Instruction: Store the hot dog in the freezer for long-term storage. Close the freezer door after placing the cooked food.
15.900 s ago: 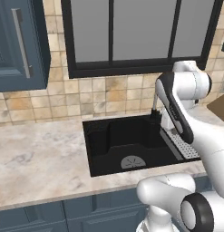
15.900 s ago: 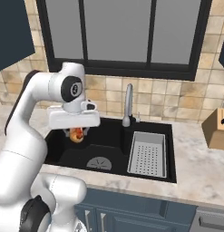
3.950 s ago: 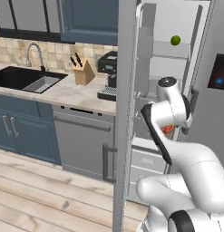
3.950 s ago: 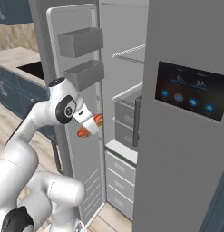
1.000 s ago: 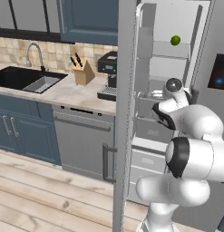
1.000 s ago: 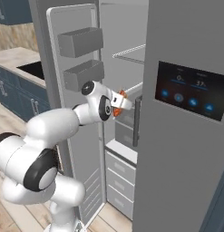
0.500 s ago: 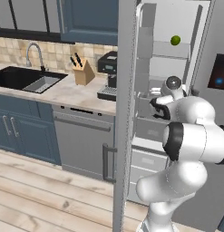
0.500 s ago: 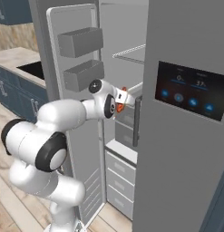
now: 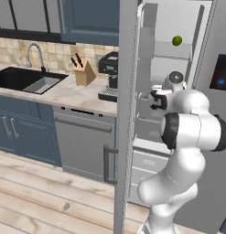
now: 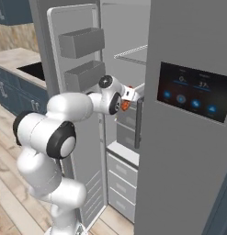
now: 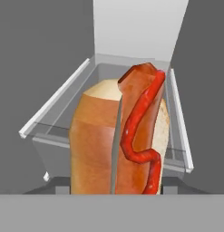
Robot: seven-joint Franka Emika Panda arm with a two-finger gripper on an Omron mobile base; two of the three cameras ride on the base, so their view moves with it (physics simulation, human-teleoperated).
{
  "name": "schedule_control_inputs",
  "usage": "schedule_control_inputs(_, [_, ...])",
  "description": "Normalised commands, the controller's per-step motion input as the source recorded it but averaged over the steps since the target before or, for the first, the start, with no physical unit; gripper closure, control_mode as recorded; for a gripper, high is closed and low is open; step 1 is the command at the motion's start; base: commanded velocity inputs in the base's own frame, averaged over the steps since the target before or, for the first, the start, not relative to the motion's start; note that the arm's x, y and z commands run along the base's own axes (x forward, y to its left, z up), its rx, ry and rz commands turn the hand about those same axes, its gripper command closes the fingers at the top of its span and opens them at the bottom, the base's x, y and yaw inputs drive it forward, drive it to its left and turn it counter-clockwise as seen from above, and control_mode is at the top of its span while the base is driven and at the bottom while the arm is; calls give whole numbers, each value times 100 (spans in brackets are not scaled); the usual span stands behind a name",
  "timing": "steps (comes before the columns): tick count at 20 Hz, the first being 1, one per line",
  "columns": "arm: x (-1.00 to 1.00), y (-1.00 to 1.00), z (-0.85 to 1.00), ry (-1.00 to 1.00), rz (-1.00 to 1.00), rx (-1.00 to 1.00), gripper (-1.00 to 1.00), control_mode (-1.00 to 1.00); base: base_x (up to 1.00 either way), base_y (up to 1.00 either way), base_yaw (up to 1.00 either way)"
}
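Hot dog (image 11: 120, 136), tan bun w/ red sausage, inside open freezer (image 10: 128, 59) above a clear bin (image 11: 63, 113).

You're driving a glossy white arm (image 10: 64, 114) of fat rounded segments, with wide black bands at its joints, dark round caps, and a small white boxy hand (image 10: 129, 93)
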Motion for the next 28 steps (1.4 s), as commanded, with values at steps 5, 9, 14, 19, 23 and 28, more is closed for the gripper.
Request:
schedule_control_inputs(5, [35,-18,0,9,2,5,100,-100,0,0,0])
schedule_control_inputs(9, [36,-18,0,4,2,3,100,-100,0,0,0])
schedule_control_inputs(14, [21,-2,-12,0,1,0,100,-100,0,0,0])
schedule_control_inputs(19, [19,0,-20,0,0,0,100,-100,0,0,0])
schedule_control_inputs(23, [6,0,-12,1,1,0,100,-100,0,0,0])
schedule_control_inputs(28, [8,0,-3,0,1,0,100,-100,0,0,0])
